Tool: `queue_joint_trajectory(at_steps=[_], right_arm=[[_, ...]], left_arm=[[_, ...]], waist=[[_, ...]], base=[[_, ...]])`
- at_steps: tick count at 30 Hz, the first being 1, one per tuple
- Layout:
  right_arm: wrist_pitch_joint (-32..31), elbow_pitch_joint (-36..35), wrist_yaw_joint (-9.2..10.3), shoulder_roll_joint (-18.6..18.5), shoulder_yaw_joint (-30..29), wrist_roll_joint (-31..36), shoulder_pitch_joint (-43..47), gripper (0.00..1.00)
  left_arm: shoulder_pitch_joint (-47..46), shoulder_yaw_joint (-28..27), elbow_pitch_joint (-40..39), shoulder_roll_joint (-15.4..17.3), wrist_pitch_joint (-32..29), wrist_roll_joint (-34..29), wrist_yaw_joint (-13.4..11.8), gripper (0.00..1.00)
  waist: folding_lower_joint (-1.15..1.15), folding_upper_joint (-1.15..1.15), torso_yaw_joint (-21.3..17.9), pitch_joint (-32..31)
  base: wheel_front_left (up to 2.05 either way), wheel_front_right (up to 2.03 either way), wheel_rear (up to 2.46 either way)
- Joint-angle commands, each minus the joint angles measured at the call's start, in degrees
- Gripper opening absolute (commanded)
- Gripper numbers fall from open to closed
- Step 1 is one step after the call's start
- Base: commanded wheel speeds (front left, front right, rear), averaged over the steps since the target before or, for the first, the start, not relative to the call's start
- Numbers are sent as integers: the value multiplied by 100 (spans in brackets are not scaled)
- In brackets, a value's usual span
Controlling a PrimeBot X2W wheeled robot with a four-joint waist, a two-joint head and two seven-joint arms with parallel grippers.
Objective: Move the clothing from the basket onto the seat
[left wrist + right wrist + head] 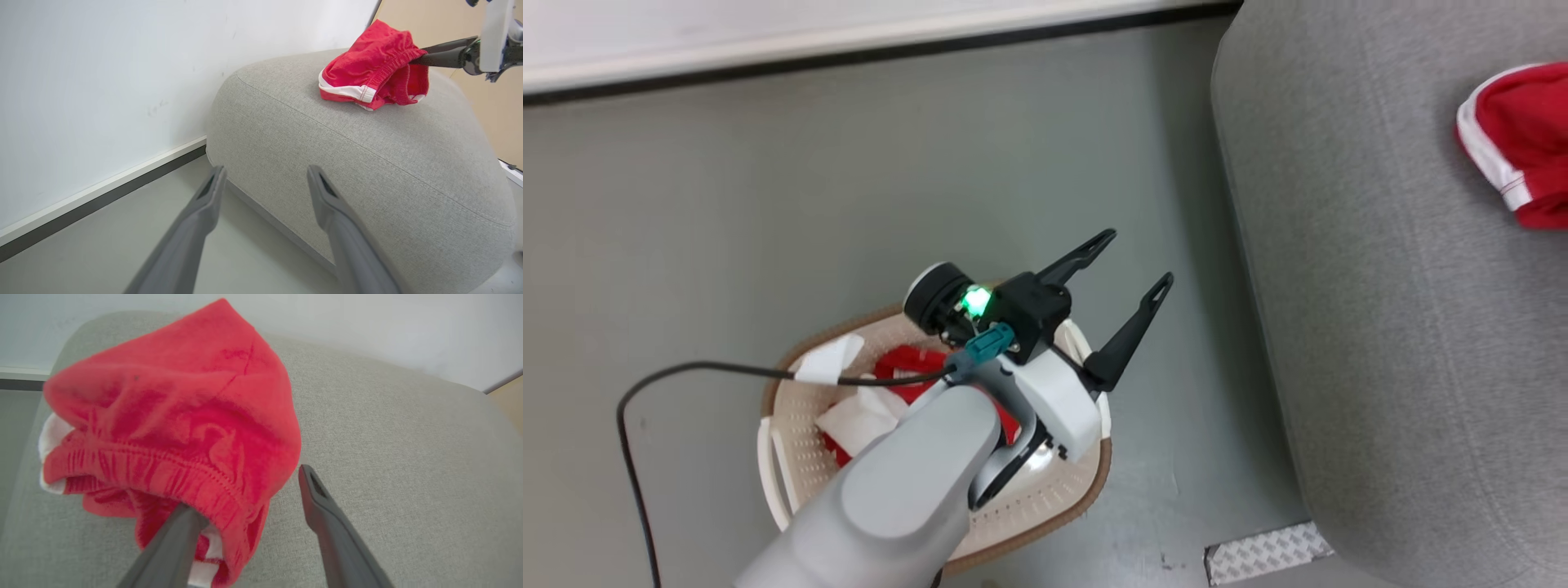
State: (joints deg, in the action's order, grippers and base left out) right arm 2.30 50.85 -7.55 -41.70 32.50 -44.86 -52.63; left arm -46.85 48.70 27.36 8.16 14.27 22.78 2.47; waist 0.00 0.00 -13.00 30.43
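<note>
The red garment [171, 416] lies bunched on top of the seat [1380, 286], close to the seat's rounded end, with its white trim band on the side facing the seat's edge. The right gripper [245, 490] is over the seat with it. Its fingers [327, 514] stand spread apart and clamp nothing between them. One runs in under the gathered elastic waistband, its tip hidden by the cloth, and the other lies bare just beside the garment, over the seat's grey weave. In the left wrist view, a dark finger of the right gripper meets that waistband from the side of the garment that faces away from the seat's rounded end.

The left gripper [1135, 260] hangs off the seat, beside its long edge. Its fingers are wide open and empty, pointing toward the seat over the floor [849, 180]. Under that arm, on the floor near the seat but apart from it, stands the basket [1045, 514]. More clothing [907, 363], red with white parts, lies inside it, partly hidden by the arm. A black cable [686, 371] loops from the arm out on the side away from the seat. A pale wall [102, 81] with a dark skirting runs past the seat's end.
</note>
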Motion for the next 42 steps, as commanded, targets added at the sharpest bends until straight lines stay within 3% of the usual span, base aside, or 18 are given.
queue_joint_trajectory(at_steps=[1, 8, 14, 20, 25, 31, 36, 42], right_arm=[[-38, -14, 12, -55, 74, -50, -18, 100], [-207, -396, 13, -433, 1031, -392, 135, 100], [-1, -922, 12, -834, 1640, -702, 204, 100], [544, -1706, 13, -1195, 1866, -1153, 348, 100], [1078, -2473, 13, -1284, 1744, -1395, 511, 100], [1289, -3069, 13, -964, 1215, -1263, 867, 100], [1287, -3503, 13, -255, 130, -656, 1600, 100], [1290, -4098, 13, 850, -1411, 354, 2829, 100]], left_arm=[[97, -16, 23, 12, 35, 47, 10, 100], [533, -172, 153, 53, 93, 216, 6, 100], [1006, -490, 14, 138, 87, 354, -92, 100], [1505, -920, -319, 172, 88, 390, -215, 100], [1840, -1276, -562, 316, 88, 307, -324, 100], [2141, -1745, -818, 501, 89, 276, -460, 100], [2533, -2261, -1063, 678, 89, 265, -624, 100], [2975, -2784, -1269, 803, 88, 198, -757, 100]], waist=[[0, 0, -53, -169], [0, 0, -244, -860], [0, 0, -367, -1433], [0, 0, -297, -1911], [0, 0, -185, -2165], [0, 0, 43, -2323], [0, 0, 267, -2427], [0, 0, 589, -2570]], base=[[0, 0, 0], [0, 0, 0], [0, 0, 0], [0, 0, 0], [0, 0, 0], [0, 0, 0], [0, 0, 0], [0, 0, 0]])
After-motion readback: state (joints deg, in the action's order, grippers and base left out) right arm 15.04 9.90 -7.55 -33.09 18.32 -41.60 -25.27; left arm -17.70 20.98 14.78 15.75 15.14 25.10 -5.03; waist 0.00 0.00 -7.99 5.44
